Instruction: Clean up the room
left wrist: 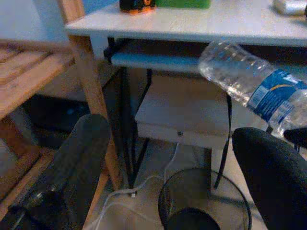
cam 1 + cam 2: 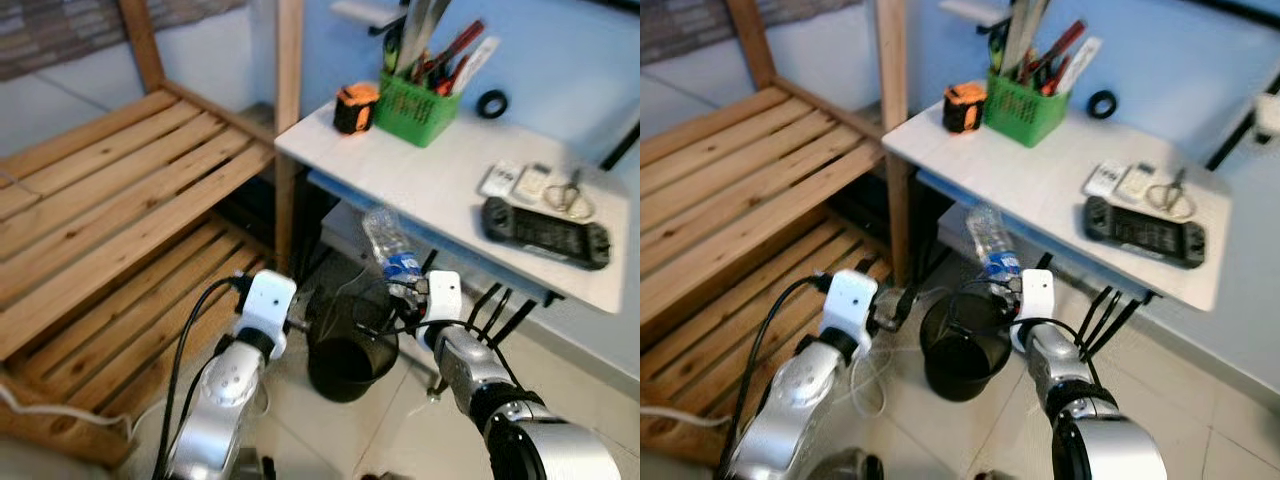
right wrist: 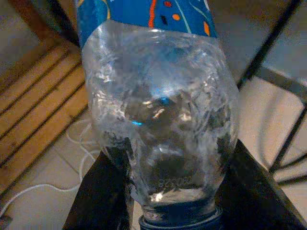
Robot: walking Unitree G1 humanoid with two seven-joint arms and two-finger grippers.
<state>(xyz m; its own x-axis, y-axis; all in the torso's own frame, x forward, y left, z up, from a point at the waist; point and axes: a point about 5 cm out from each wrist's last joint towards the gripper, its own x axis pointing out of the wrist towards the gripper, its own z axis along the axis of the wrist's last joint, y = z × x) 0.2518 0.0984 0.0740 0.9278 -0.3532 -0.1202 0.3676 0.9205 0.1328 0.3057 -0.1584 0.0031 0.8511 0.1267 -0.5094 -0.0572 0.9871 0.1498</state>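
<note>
Gripping bottle, right end effector above bin

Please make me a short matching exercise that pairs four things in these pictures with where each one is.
Things:
1. plastic bottle
2. black bin
3. tape measure
4. game console

Places:
A. on the floor below the desk edge
B. on the desk beside the green basket
C. held in the right hand, above the bin
D. on the desk near its right end, in front of the scissors

Pairs: 1-C, 2-A, 3-B, 4-D
</note>
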